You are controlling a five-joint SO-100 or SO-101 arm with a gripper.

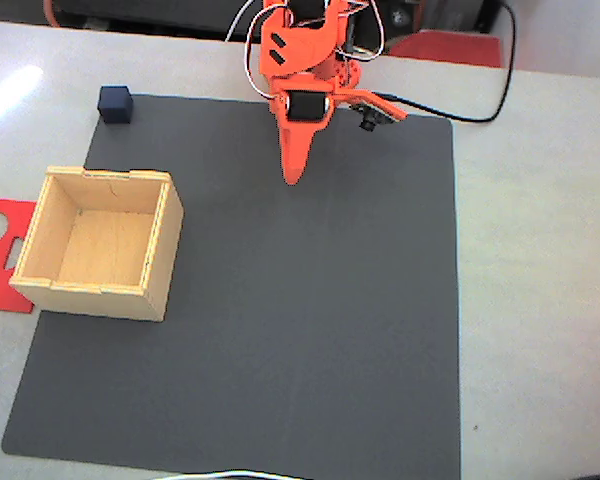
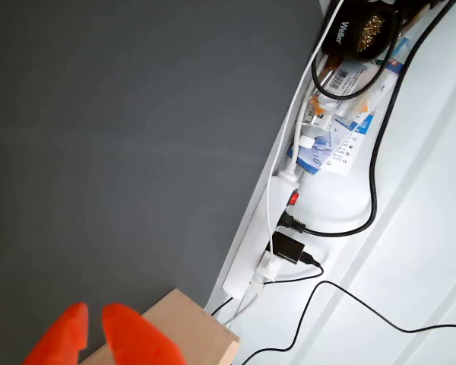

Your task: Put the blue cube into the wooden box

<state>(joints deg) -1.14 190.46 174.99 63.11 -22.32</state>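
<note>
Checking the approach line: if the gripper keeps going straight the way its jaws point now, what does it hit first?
Probably the dark mat. In the fixed view the gripper points down over bare mat, apart from the wooden box and blue cube. Depth is unclear.

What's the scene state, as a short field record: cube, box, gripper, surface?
cube: small navy-blue cube, at the far-left corner of the mat, outside the box
box: light plywood open box, empty, left side of mat, upright
gripper: orange two-finger gripper, holding nothing, far from cube
surface: dark grey mat on pale table
other: flat red cutout left of box
</note>
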